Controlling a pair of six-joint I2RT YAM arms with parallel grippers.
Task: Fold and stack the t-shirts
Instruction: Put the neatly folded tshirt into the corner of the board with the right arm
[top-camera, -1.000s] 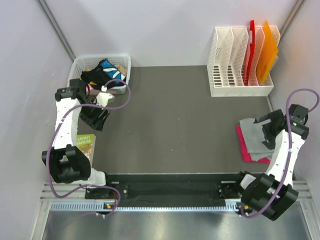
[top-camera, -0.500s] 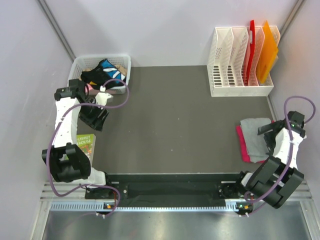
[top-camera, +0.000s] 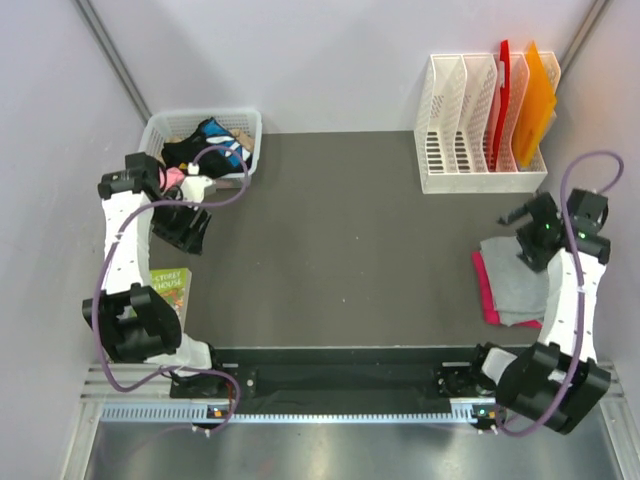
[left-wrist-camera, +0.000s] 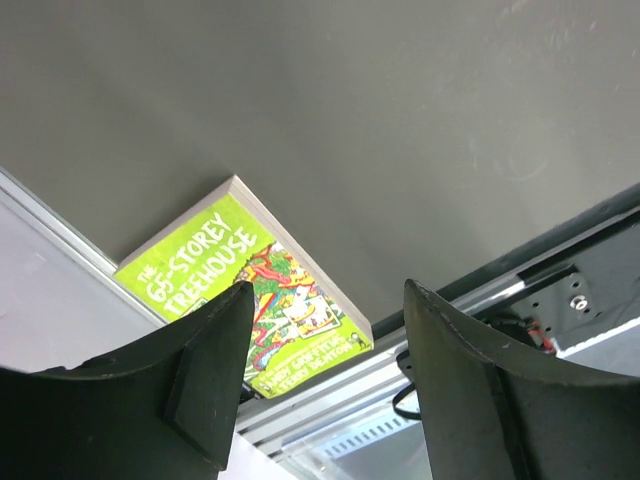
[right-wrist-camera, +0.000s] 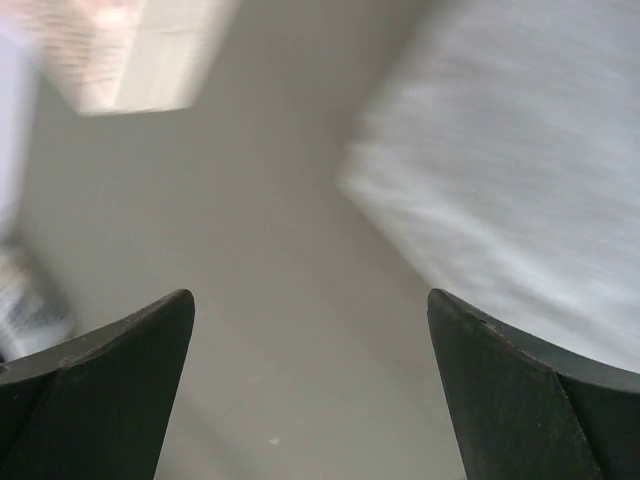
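Grey t-shirt (right-wrist-camera: 520, 170) lies beyond wide-spread right gripper (right-wrist-camera: 308, 300).

The left arm (top-camera: 122, 235) and right arm (top-camera: 565, 300) share white links, black joints, looping purple cables (top-camera: 100, 290) and curved black fingers (left-wrist-camera: 210, 370).

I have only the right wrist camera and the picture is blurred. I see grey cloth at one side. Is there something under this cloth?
Observer: Yes. From above, the grey t-shirt lies folded on a pink t-shirt, whose edge shows along its left side.
Operator: Where is the left end effector?
Observer: The left end effector is open, holds nothing, and is far from the stack, beside the white basket on the left of the table.
Operator: Is anything else near it?
Observer: A green book lies flat at the table's left edge, between that end effector and the left arm's base.
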